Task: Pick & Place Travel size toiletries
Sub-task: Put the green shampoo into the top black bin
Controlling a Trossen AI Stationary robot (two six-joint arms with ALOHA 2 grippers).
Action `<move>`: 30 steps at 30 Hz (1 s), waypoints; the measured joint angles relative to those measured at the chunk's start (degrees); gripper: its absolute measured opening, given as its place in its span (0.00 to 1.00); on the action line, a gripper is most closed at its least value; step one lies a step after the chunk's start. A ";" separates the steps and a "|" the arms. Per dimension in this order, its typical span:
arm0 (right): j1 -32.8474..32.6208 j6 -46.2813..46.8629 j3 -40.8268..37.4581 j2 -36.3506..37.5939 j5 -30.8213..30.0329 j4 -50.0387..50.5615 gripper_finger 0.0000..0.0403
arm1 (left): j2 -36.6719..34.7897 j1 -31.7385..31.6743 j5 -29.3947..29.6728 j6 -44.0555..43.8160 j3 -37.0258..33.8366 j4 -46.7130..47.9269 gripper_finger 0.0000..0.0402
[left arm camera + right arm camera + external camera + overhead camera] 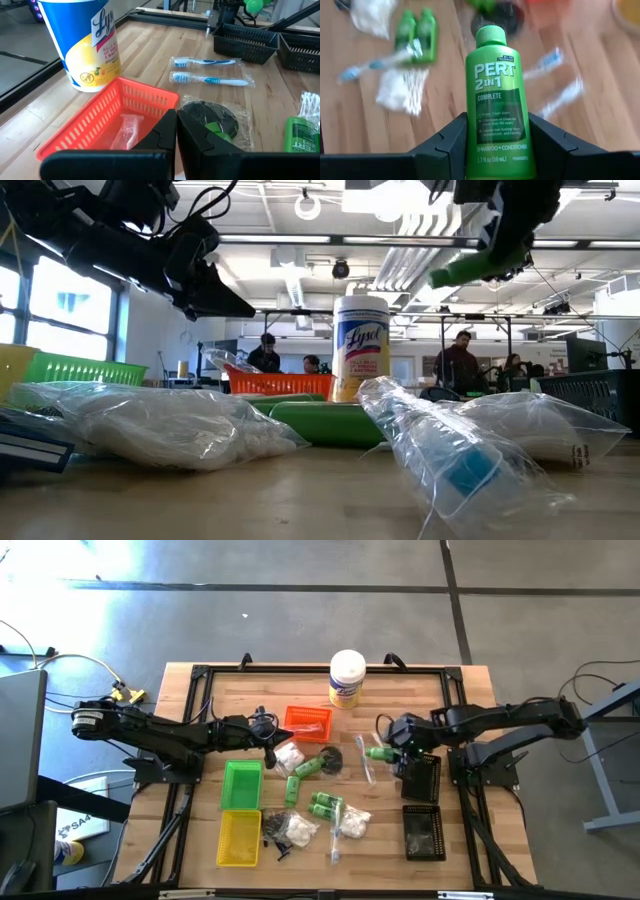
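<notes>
Green shampoo bottle (497, 100) clamped between the right gripper's (385, 752) fingers, held up off the table just beside the upper black mesh tray (424, 780). Bottle is glossy bright-green plastic with a round ribbed cap; white "PERT 2 IN 1" lettering over a darker green panel. It shows lying roughly level in the air in the low view.

Left gripper (176, 131) has its fingers pressed together, nothing in them, hovering at the orange tray (107, 122), which holds one clear-wrapped item (127, 131).

Still on the wood table (470, 700): more green bottles (325, 805), three bagged toothbrushes (210, 71), cotton swab bags (350, 825). White Lysol canister (347, 678) stands at the far edge.
</notes>
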State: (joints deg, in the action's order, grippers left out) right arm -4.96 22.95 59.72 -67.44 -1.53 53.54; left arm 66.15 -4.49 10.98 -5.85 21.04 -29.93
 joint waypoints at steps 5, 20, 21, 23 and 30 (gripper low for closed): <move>-1.95 4.45 0.00 -0.02 -0.11 6.47 0.40 | 0.00 0.01 0.00 -0.60 0.00 0.00 0.02; -10.79 23.42 -1.48 -0.02 -9.09 19.58 0.41 | 0.00 0.00 0.00 -0.90 0.00 0.00 0.02; -11.41 25.01 -2.32 -0.02 -9.11 19.62 0.41 | 0.00 0.00 0.00 -0.90 0.00 0.00 0.02; -12.69 28.32 -4.21 -0.02 -9.05 19.90 0.40 | 0.00 0.00 0.00 -0.90 0.00 0.00 0.02; -17.09 39.07 -11.61 -0.02 -8.85 18.99 0.41 | 0.00 0.02 0.00 -0.90 0.00 0.02 0.02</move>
State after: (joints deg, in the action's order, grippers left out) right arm -22.05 62.02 48.12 -67.46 -10.39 72.54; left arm 66.15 -4.47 10.98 -6.74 21.04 -29.91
